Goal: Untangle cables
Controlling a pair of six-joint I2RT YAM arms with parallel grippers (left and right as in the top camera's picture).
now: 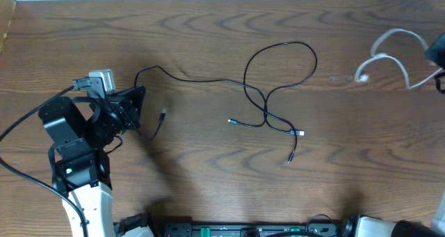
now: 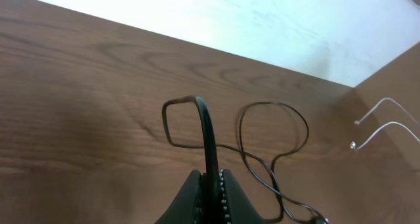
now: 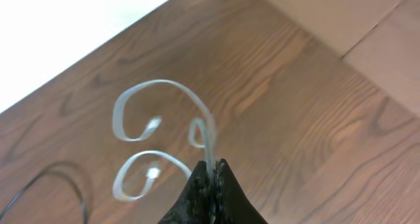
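Left jaws clamp black cable (image 2: 209, 137); right jaws clamp white cable (image 3: 164, 85).

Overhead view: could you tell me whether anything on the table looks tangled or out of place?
The black cables cross in a twist mid-table, one pinched by the left gripper; the white cable, in the right gripper, is apart.

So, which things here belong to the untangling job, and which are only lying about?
Belong to the job:
- black cables, crossed mid-table, one end pinched in the left gripper
- white cable, pinched in the right gripper

Not part of it:
- wooden table
- the left arm's own thick black lead
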